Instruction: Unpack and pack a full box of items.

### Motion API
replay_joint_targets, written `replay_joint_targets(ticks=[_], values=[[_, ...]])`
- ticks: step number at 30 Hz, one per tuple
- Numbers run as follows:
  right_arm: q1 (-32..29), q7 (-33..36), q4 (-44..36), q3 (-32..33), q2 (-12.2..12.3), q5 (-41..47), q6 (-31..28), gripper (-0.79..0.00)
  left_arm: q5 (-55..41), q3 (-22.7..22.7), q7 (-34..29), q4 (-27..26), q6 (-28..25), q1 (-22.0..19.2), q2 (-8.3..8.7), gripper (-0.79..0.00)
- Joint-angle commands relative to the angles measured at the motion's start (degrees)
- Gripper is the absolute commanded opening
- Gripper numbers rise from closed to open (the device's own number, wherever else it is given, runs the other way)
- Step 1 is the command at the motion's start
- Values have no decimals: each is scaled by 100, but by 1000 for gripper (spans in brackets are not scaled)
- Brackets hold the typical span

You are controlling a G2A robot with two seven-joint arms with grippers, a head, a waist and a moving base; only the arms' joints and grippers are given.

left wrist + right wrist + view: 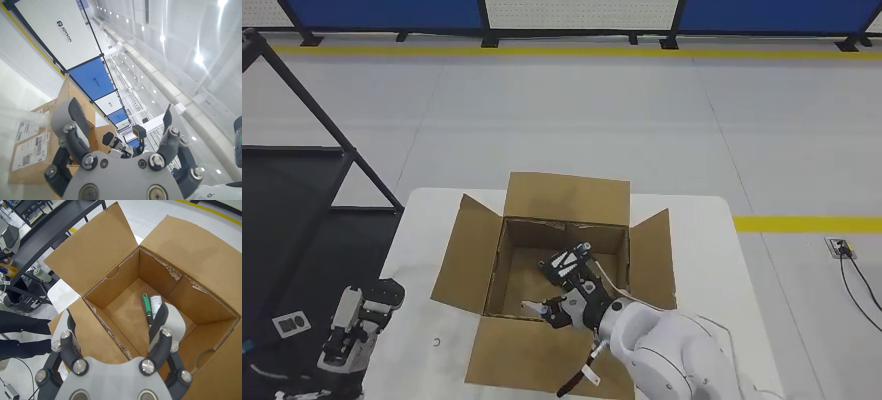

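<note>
Found right gripper (116, 313) with jaws spread wide and nothing between them, poised above the open top of the box (122, 279), aimed nearly level, only slightly downward. Logged left gripper (122, 108) likewise wide and empty, parked low off the near-left corner of the table (702, 230), pointing up past the labelled outside of the box, well apart from the contents

Counted two things on the box floor: a green-handled tool (146, 306) and a white can (156, 306), lying side by side, touching or nearly so, close to one wall. Could not see the patch of floor hidden beneath that gripper, so cannot rule out more there

Judged the box close to empty: either unpacking near its end or packing barely begun; cannot tell which from this. Counted neither item as grasped, so at least these two left to handle

Noted the box set mid-table with all four flaps (567, 192) up or splayed outward. Flagged the tall walls and the flaps as the main obstruction; expect a deep, steep descent with little side room to reach the floor. Expect to nudge one item while closing on the other, and expect the can to roll. Noted a black rack (292, 200) left of the table, away from the work
</note>
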Motion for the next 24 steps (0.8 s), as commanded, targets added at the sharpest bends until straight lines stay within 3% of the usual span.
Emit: replay_joint_targets(ticks=[1,5,9,16,21,24], values=[[1,0,1,-1,0,0,1,0,0,0,0,0,0,0,0,0],[93,-152,325,-57,-30,-5,61,0,-72,35,14,-27,121,-65,0,0],[942,128,1228,-475,-209,89,297,0,-236,-13,30,-43,312,-192,6,0],[2541,1155,3328,-1305,-626,200,640,0,-422,-211,20,-16,175,-61,0,0],[3267,1389,4646,-1792,-964,192,1044,0,-555,-299,-12,-37,90,57,-9,0],[3584,1539,5341,-2071,-1186,347,974,0,-576,-312,-25,-55,61,82,-13,0]])
